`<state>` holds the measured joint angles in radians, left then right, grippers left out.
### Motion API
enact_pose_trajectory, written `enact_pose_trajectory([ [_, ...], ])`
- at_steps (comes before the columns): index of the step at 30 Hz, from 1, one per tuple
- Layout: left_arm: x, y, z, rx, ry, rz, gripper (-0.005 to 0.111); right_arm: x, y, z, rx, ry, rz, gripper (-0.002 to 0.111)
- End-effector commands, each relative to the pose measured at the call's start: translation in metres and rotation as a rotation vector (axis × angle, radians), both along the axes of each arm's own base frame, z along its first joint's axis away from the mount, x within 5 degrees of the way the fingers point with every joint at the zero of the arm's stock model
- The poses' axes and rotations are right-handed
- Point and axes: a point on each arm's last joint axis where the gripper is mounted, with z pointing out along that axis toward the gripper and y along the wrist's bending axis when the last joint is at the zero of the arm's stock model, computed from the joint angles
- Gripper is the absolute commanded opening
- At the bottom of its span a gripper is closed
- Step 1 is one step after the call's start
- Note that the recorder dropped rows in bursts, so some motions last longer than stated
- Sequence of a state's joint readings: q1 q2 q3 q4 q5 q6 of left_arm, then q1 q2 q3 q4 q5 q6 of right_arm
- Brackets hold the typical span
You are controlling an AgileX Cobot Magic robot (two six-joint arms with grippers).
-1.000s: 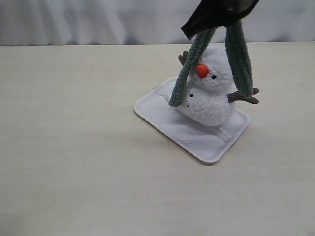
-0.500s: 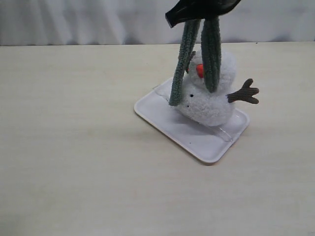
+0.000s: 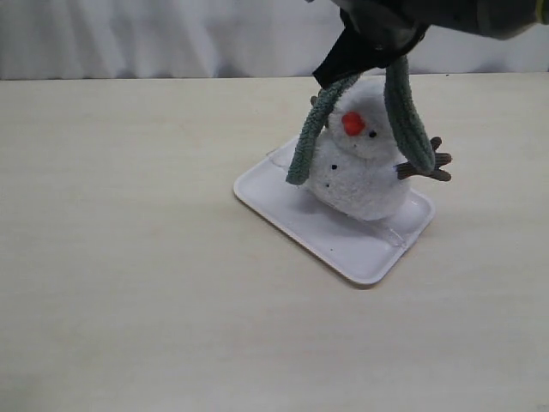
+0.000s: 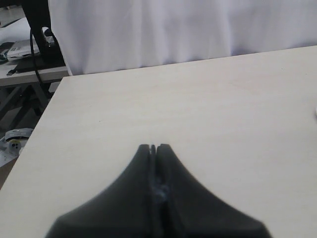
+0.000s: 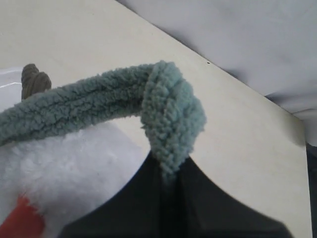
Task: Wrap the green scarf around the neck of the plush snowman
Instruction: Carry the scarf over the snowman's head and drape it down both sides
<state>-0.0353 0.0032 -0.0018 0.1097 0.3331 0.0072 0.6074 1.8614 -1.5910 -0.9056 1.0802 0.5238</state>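
The plush snowman (image 3: 360, 172) sits upright on a white tray (image 3: 343, 240), orange nose toward the camera. The green scarf (image 3: 313, 137) hangs folded from my right gripper (image 3: 371, 62), which is shut on its middle just above the snowman's head. One end drops past the snowman's left side, the other (image 3: 409, 120) past its right. In the right wrist view the scarf (image 5: 171, 111) rises from the gripper (image 5: 169, 171), over the white head (image 5: 64, 168). My left gripper (image 4: 154, 147) is shut with nothing in it, over bare table, away from the snowman.
A white curtain (image 3: 171, 39) hangs behind the table's far edge. In the left wrist view the table's side edge (image 4: 34, 134) shows, with clutter on the floor and a side table beyond it.
My right gripper carried the scarf leftward, then back right and lower. The two hanging ends, close together half a second ago, now spread to either side of the snowman's head.
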Motion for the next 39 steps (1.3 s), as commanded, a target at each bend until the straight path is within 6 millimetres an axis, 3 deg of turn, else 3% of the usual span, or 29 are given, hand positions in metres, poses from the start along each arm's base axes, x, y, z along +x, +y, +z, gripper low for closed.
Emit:
enact_pose_trajectory([
  [1, 0.0, 0.0, 0.0, -0.006, -0.012, -0.002, 0.0, 0.001, -0.004, -0.006, -0.043, 0.022, -0.039, 0.004],
  [6, 0.0, 0.0, 0.0, -0.006, -0.012, -0.002, 0.0, -0.005, -0.009, -0.01, -0.1, 0.109, -0.067, 0.004],
  [12, 0.0, 0.0, 0.0, -0.006, -0.012, -0.002, 0.0, -0.004, -0.013, -0.019, 0.016, 0.21, -0.053, 0.007],
  [18, 0.0, 0.0, 0.0, -0.006, -0.012, -0.002, 0.0, -0.002, -0.026, -0.021, 0.002, 0.242, -0.116, 0.032],
  [28, 0.0, 0.0, 0.0, -0.006, -0.012, -0.002, 0.0, -0.005, -0.022, -0.023, 0.028, 0.308, -0.075, 0.063],
  [39, 0.0, 0.0, 0.0, -0.006, -0.012, -0.002, 0.0, -0.015, -0.029, 0.005, 0.067, 0.243, -0.074, 0.062],
])
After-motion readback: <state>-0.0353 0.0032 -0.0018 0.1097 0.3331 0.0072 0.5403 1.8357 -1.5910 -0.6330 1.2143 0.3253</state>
